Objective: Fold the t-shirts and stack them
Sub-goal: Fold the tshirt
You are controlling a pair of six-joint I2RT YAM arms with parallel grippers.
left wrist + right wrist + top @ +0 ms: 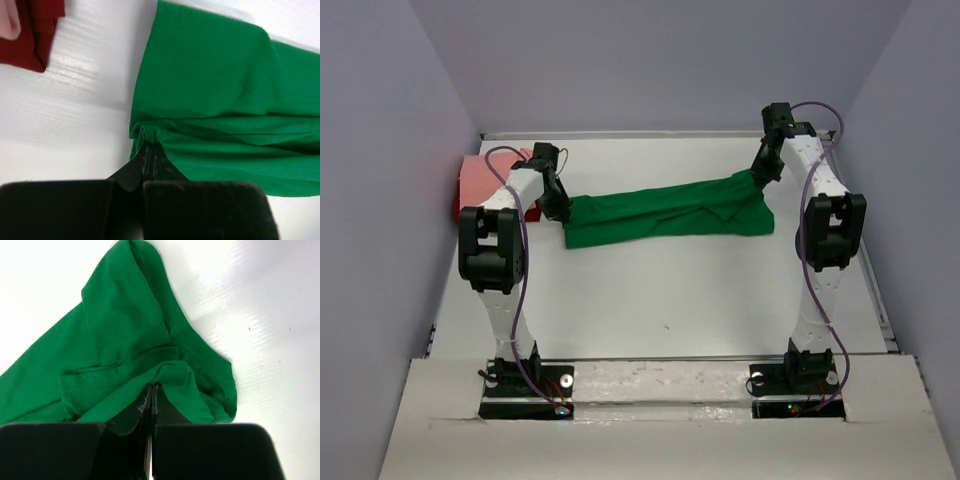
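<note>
The bright green t-shirt (665, 213) lies stretched in a long band across the far half of the table. My left gripper (558, 207) is shut on its left end, where the cloth (220, 100) bunches at the fingertips (150, 150). At the raised right end my right gripper (761, 170) is shut on a fold of the green cloth (125, 340), pinched at the tips (152, 387). A folded dark red t-shirt (35, 30) lies at the far left under a salmon pink t-shirt (485, 178).
Grey walls close in the table at the back and both sides. The two arm bases (525, 385) stand on the near edge. The white table top (660, 300) is bare between the green shirt and the bases.
</note>
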